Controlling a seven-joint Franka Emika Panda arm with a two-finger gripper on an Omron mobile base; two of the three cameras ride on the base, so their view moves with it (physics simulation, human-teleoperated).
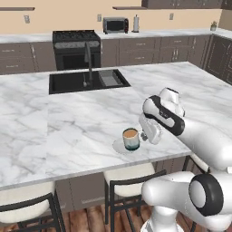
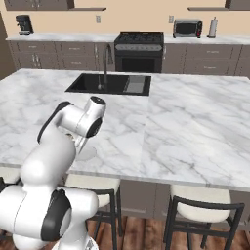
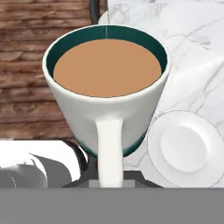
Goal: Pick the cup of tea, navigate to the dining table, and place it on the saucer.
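Bare dining table point(image 1: 68, 127) around saucer point(image 3: 186, 148) (sink point(image 1: 86, 81) well apart).

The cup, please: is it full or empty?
Full: in the hand view, brown tea fills the cup nearly to its green rim.

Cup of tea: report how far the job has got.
Done: cup picked up, robot at the table. In hand: the end effector holds the cup near the table's edge; the hand view shows it beside the saucer, not centred over it. Left: line up, lower, release.
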